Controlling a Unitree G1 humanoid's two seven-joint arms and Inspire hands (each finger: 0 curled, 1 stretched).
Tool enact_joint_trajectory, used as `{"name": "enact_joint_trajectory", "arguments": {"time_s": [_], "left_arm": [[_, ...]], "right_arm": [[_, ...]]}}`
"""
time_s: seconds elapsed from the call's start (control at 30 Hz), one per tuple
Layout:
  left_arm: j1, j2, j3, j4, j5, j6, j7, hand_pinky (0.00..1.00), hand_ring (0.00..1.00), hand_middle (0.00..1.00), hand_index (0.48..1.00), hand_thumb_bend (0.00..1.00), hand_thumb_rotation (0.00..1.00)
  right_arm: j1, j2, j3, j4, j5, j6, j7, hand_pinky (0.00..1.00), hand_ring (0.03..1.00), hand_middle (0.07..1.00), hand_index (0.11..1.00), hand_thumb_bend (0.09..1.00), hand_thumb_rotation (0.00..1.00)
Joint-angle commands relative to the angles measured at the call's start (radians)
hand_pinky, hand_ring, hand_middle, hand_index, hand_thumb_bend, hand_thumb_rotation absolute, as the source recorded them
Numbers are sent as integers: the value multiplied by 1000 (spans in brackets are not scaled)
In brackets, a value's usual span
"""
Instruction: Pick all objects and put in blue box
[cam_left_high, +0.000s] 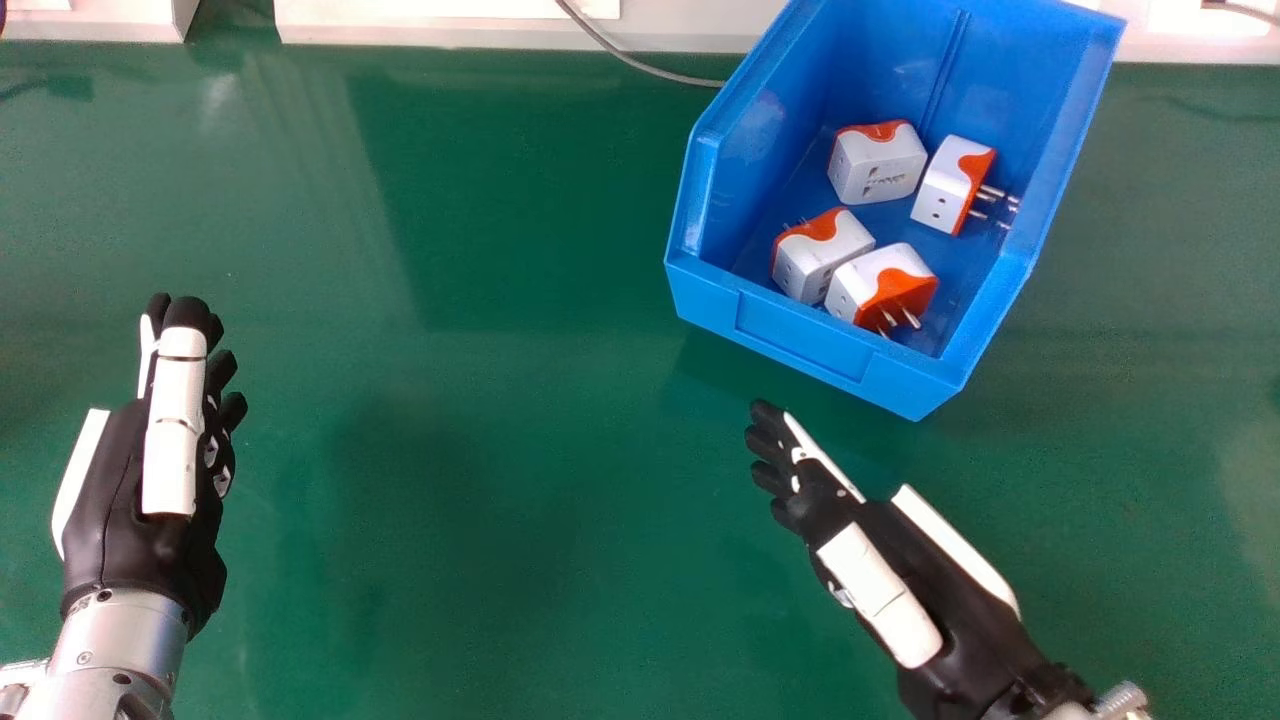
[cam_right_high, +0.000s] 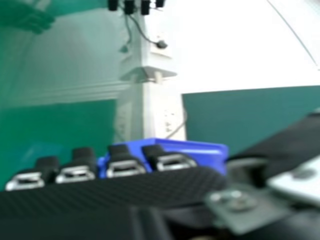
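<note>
Right hand (cam_left_high: 935, 585) slants inward, near the blue bin (cam_left_high: 800, 335), fingers straight out. Left hand (cam_left_high: 125, 500) points dead ahead, fingers just as straight.

Blue box (cam_left_high: 800, 340), two o'clock: smooth plastic look, semi-gloss.
White-and-orange plugs (cam_left_high: 878, 163), inside it: smooth hard-plastic look; prongs (cam_left_high: 909, 318) shiny metal.
Tabletop (cam_left_high: 500, 520): smooth, green, softly glossy, with blurred reflections.
Left hand (cam_left_high: 105, 500), nine o'clock: matt black, smooth white plastic-looking panels.
Left forearm (cam_left_high: 115, 650), eight o'clock: smooth silvery metal.
Right hand (cam_left_high: 960, 610), four o'clock: matt black; finely textured surface at six o'clock in its own view.
</note>
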Motion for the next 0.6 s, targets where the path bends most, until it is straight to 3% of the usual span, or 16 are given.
{"name": "enact_joint_trajectory", "arguments": {"time_s": [0.0, 0.13, 0.27, 0.37, 0.5, 0.57], "left_arm": [[-6, 16, 2, -4, 6, -36, -8, 1000, 1000, 1000, 1000, 518, 986], [-3, 17, 0, 23, 8, -65, -18, 1000, 1000, 999, 1000, 535, 963], [12, 22, -7, 55, 32, -113, -20, 1000, 1000, 984, 988, 564, 931], [20, 26, -8, 75, 47, -147, -29, 1000, 999, 972, 971, 599, 923], [25, 24, -2, 103, 32, -179, -50, 1000, 1000, 980, 979, 604, 913], [27, 26, -1, 110, 34, -184, -51, 1000, 1000, 984, 986, 587, 924]], "right_arm": [[-5, 11, -18, -24, 11, -8, -3, 1000, 1000, 1000, 1000, 690, 1000], [-9, 29, -29, -9, 19, 1, -3, 1000, 1000, 1000, 1000, 676, 1000], [-13, 44, -34, 20, 8, -13, -3, 1000, 1000, 1000, 1000, 630, 1000], [-17, 53, -37, 37, 3, -25, -5, 1000, 1000, 1000, 1000, 585, 1000], [-35, 64, -46, 68, -2, -43, -8, 987, 1000, 1000, 1000, 583, 1000], [-44, 68, -51, 79, -1, -47, -8, 971, 1000, 1000, 1000, 581, 1000]]}}
